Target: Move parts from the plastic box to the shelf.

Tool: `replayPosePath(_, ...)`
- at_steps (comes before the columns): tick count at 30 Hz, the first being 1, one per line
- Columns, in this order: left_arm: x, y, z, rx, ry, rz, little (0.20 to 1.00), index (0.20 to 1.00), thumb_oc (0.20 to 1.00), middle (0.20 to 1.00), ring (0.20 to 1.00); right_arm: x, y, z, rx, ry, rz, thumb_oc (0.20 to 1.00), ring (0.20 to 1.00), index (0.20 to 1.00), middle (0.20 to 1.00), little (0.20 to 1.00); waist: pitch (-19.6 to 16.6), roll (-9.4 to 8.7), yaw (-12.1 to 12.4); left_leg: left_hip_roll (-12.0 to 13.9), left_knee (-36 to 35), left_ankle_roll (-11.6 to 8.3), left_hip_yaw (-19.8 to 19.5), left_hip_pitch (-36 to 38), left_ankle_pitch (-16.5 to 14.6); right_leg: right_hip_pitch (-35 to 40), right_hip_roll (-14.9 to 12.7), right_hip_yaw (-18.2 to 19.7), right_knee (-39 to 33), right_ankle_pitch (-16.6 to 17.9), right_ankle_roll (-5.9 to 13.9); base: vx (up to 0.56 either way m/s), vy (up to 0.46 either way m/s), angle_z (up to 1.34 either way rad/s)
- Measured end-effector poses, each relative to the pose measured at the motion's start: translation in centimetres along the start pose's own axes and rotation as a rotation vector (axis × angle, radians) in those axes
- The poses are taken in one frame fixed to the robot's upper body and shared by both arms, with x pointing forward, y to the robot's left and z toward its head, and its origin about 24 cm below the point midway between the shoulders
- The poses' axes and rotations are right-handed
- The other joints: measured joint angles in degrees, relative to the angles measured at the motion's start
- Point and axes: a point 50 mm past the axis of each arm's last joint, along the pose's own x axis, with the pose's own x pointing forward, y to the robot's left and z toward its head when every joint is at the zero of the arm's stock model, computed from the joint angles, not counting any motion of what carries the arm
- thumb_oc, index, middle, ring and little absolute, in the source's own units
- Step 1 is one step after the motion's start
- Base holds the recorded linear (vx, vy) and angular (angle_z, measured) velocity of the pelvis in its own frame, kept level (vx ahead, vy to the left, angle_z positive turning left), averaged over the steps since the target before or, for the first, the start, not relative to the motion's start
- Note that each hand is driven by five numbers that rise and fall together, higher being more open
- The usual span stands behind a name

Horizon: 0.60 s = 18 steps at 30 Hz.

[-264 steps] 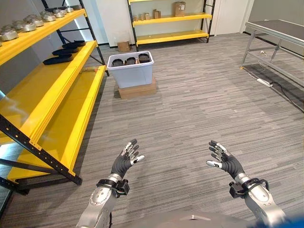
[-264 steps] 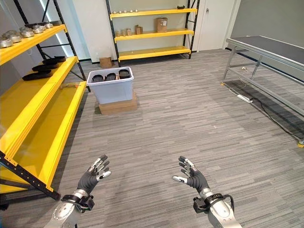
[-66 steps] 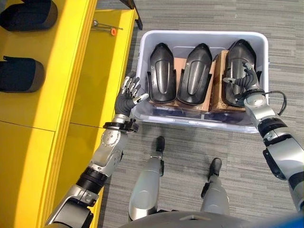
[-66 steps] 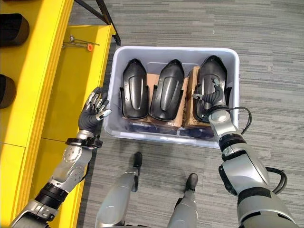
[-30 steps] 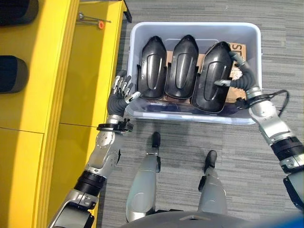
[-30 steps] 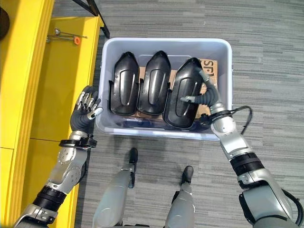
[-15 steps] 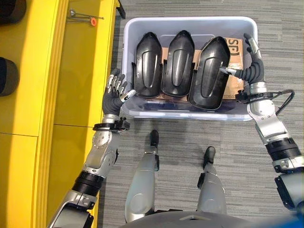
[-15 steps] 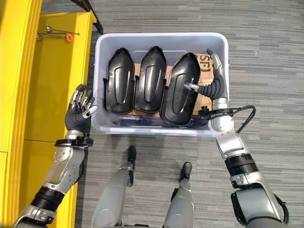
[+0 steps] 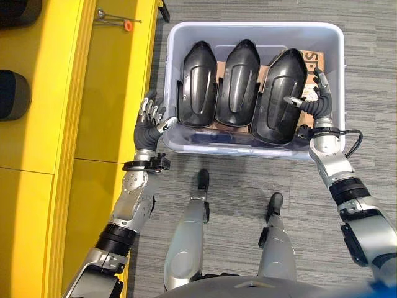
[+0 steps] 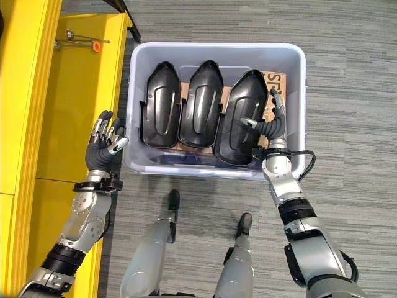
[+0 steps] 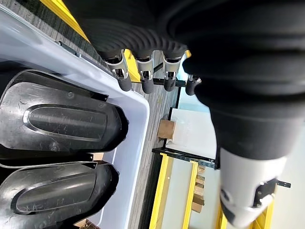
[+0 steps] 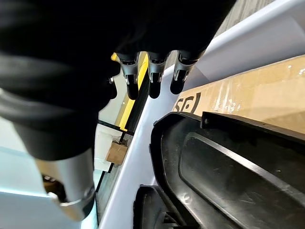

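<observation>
A pale plastic box (image 9: pixel 254 26) on a cardboard carton holds three black moulded parts side by side: left part (image 9: pixel 196 84), middle part (image 9: pixel 239 81) and right part (image 9: pixel 280 93). The right part leans toward the middle one over a cardboard insert (image 9: pixel 308 62). My right hand (image 9: pixel 317 104) is open inside the box at that part's right side, thumb over its top face; its straight fingers (image 12: pixel 150 78) show above the part (image 12: pixel 228 176). My left hand (image 9: pixel 149 127) hovers open just outside the box's near left corner, fingers (image 11: pixel 143 78) by the rim (image 11: pixel 136 143).
The yellow shelf (image 9: pixel 105 93) runs along the left of the box. Dark parts (image 9: pixel 12 93) lie on its upper level, and a small tool with an orange handle (image 9: pixel 118 22) on the lower level. Grey carpet surrounds the box.
My right hand has drawn back toward me and closer against the right part's side. The left hand and the parts stay where they were.
</observation>
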Motion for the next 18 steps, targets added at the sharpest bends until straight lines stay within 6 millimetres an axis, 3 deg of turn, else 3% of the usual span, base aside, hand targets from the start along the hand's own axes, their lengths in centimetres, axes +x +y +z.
replayPosePath(18, -0.1, -0.4, -0.2, 0.022, 0.02, -0.046, 1.0, 1.0, 1.0, 1.0, 1.0, 0.5, -0.2, -3.4, -0.016, 0.22, -0.018, 1.0, 1.0, 1.0, 1.0, 1.0, 0.57, 1.02, 1.18, -0.15, -0.03, 0.02, 0.27, -0.29, -0.01, -0.29, -0.16, 0.07, -0.23, 0.14, 0.07, 0.0, 0.006, 0.0)
